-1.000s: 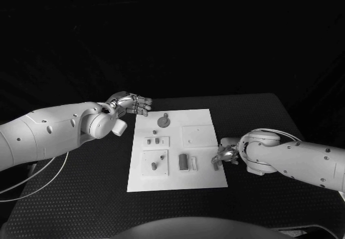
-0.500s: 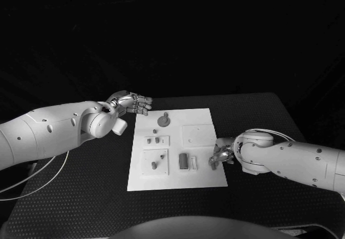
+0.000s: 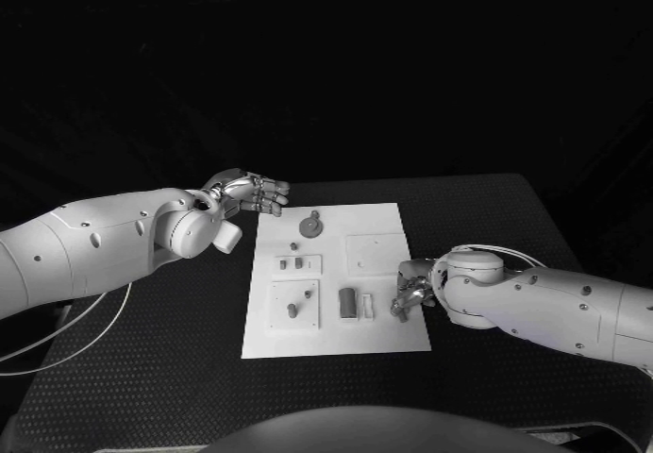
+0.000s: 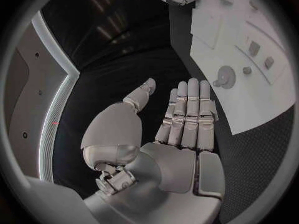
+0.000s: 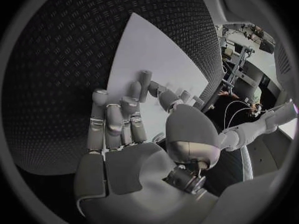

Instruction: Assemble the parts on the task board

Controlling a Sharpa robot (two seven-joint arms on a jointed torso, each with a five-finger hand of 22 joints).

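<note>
The white task board [image 3: 385, 335] lies in the middle of the table. On it are a round knobbed part [image 3: 311, 226], two small blocks [image 3: 290, 267], a slanted piece [image 3: 293, 310] and a dark upright block [image 3: 347, 304]. My left hand [image 3: 252, 195] hovers off the board's far left corner, fingers straight and close together, holding nothing; the left wrist view shows this left hand [image 4: 181, 119] beside the board [image 4: 261, 99]. My right hand [image 3: 412, 291] is bent down over the board's right edge, fingertips at a small part there. Whether it grips that part is hidden. The right hand [image 5: 124, 129] hangs over the board [image 5: 156, 55].
A square plate [image 3: 373, 255] with a shallow recess sits on the board's right half, just beyond my right hand. A white cable [image 3: 82, 326] trails under my left arm. Black textured table [image 3: 163, 377] surrounds the board on all sides.
My right hand has slid left and a little farther onto the board's right edge, closing over the small part there. The left hand has stayed in place.
</note>
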